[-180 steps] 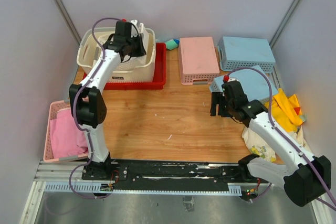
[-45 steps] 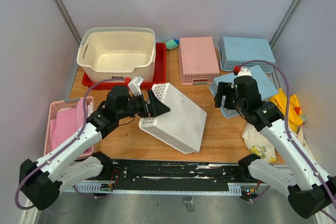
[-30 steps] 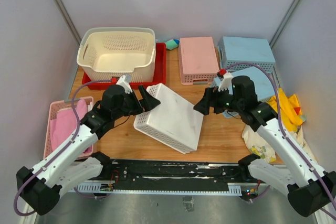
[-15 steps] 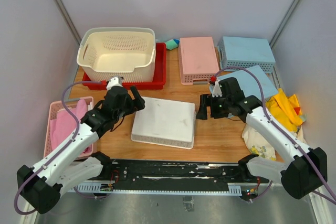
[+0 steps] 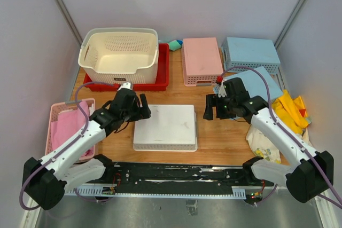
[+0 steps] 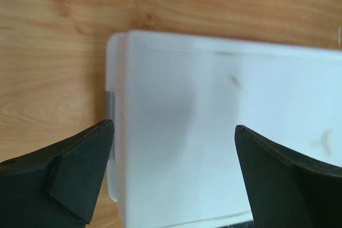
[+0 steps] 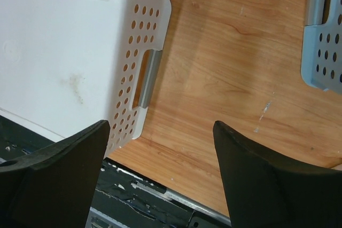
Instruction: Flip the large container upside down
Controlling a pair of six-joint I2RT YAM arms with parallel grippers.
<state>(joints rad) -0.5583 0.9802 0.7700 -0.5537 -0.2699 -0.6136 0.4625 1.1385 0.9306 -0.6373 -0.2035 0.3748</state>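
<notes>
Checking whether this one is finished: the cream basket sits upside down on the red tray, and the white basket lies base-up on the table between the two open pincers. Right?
Not quite. The cream basket stands upright, mouth up, on the red tray, as the top view shows. The rest holds: the white basket lies base-up between the open left pincer and right pincer.

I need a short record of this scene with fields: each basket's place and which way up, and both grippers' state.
large container: upright, open side up, on the red tray
white basket: base up, flat, between the grippers
left gripper: open, over the white basket's left end, empty
right gripper: open, beside its right end, empty
task: not yet done
</notes>
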